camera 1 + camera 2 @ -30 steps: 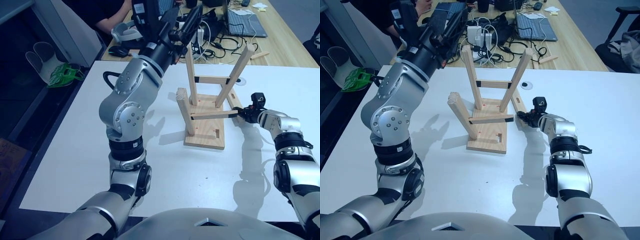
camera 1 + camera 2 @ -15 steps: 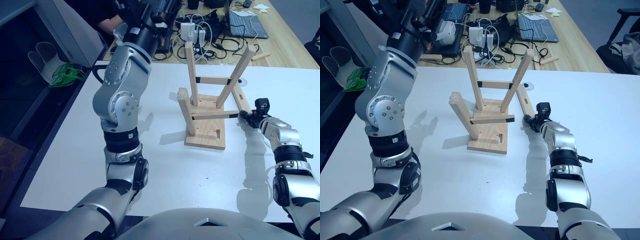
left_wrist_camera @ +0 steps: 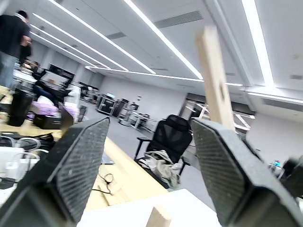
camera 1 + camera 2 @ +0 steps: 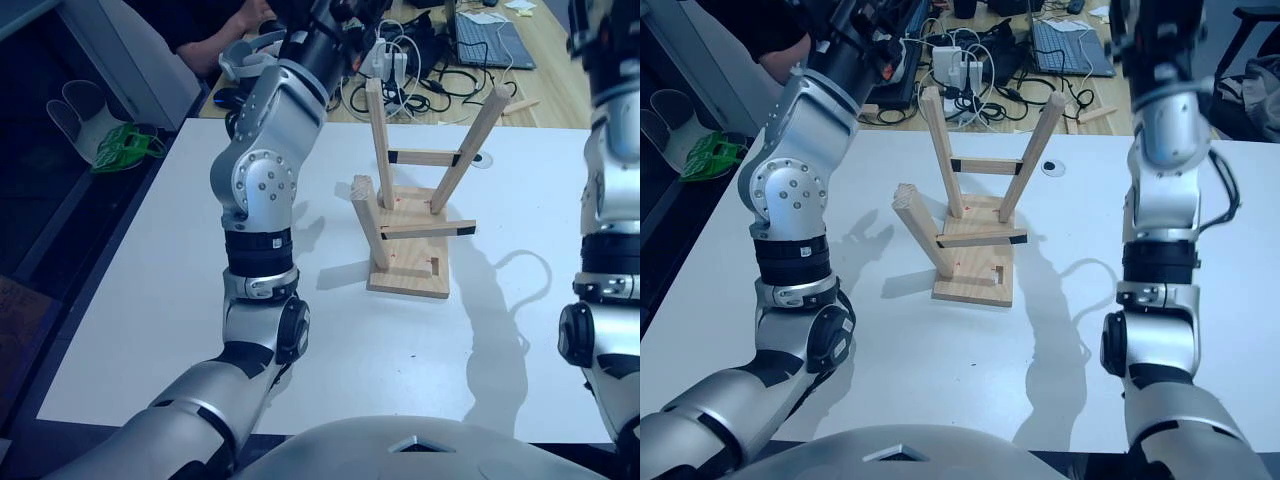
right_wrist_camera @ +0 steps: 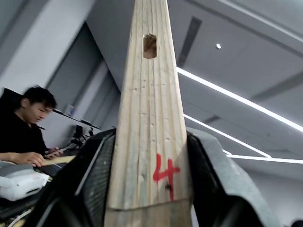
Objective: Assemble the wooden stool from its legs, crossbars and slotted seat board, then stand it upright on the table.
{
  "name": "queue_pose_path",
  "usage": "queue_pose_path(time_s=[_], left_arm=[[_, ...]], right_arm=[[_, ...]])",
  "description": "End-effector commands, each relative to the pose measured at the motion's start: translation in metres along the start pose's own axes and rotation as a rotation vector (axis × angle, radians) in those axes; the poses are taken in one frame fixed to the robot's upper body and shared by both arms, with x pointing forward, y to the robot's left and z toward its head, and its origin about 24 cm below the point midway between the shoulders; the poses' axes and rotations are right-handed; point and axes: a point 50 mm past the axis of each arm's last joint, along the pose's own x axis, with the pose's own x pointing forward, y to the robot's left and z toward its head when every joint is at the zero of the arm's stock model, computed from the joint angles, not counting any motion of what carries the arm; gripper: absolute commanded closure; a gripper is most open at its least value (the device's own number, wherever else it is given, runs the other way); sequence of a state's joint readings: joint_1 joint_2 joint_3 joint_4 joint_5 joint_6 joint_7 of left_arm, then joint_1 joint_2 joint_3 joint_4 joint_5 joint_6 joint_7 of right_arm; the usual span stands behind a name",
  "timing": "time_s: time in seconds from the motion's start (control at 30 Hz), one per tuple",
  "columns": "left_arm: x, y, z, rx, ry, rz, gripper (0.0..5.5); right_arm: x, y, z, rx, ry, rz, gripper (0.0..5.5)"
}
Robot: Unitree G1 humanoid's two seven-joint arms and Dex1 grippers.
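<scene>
The seat board [image 4: 405, 283] lies flat in the middle of the white tabletop [image 4: 150, 280], bottom side up. One open slot [image 4: 435, 265] shows at the board's near right corner. At the board's near left corner a leg [image 4: 368, 222] stands in its slot, but it leans. A crossbar [image 4: 428, 229] runs from that leg across the board to the right. At the board's far edge two more legs [image 4: 379, 140] stand up, with a second crossbar [image 4: 425, 157] between them. Both arms go up high, the left arm left of the board and the right arm right of it. The left hand [image 3: 150, 122] has its fingers apart and holds nothing. The right hand [image 5: 150, 137] is clamped on the loose leg marked 4 [image 5: 150, 85], near one end. That leg looks light, hard and dry, so it should not slip or bend. It is long, though, so it may wobble; a grip nearer its middle would be steadier. The stool looks loose, so it is safest held by the board.
</scene>
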State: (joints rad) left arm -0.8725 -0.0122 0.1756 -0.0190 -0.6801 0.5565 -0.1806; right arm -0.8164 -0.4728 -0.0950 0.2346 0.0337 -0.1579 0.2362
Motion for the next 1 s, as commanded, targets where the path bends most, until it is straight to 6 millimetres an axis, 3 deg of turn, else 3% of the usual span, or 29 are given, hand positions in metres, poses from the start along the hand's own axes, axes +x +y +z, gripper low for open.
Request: queue_pose_path(time_s=[0.03,0.27,0.53,0.67,0.97,1.0], left_arm=[[0.004,-0.015,0.007,-0.028,-0.020,-0.123,2.76],[0.006,-0.031,0.005,-0.022,0.001,-0.282,3.71],[0.009,-0.027,-0.004,-0.116,0.003,-0.237,3.72],[0.010,-0.022,0.003,-0.165,-0.030,-0.214,4.42],[0.003,-0.016,0.012,-0.220,-0.070,-0.170,4.47],[0.002,-0.015,0.013,-0.211,-0.067,-0.168,4.47]], right_arm=[[0.014,0.026,0.036,0.098,-0.091,0.296,3.47],[0.012,0.052,0.057,0.208,-0.105,0.516,3.47],[0.002,0.070,0.065,0.231,-0.119,0.620,3.47],[-0.003,0.074,0.062,0.230,-0.101,0.627,3.47],[-0.009,0.076,0.052,0.221,-0.052,0.595,3.47],[-0.011,0.074,0.047,0.217,-0.023,0.595,3.11]])
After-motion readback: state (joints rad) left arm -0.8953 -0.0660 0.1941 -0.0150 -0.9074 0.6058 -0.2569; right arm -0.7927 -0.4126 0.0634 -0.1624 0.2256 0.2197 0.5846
